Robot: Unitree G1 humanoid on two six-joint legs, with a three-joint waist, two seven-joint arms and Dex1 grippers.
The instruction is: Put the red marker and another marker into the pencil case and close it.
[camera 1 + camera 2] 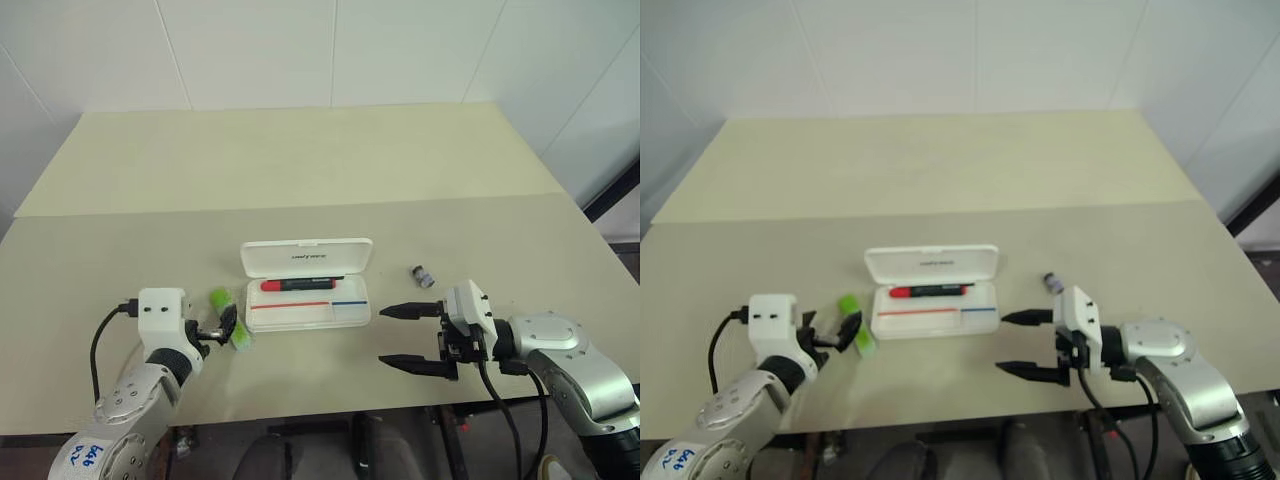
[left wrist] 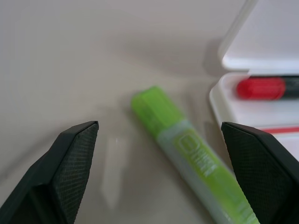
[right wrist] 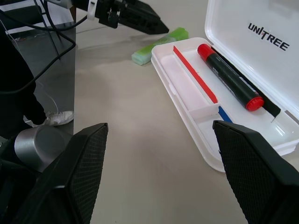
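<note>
The white pencil case (image 1: 340, 311) lies open in the middle of the table, its lid (image 1: 306, 257) folded back. The red marker (image 1: 300, 284) lies in the tray along the hinge side. To the case's left the light green highlighter (image 1: 219, 297) rests on the table. My left gripper (image 1: 224, 327) stands open over it, and the left wrist view shows the highlighter (image 2: 187, 149) lying between the two fingers. My right gripper (image 1: 408, 337) hovers open just right of the case, pointing at it, with nothing between its fingers.
A small grey cylindrical object (image 1: 422, 276) lies on the table right of the case, just beyond my right gripper. The table's front edge (image 1: 300, 418) runs close under both hands. A seam crosses the table behind the case.
</note>
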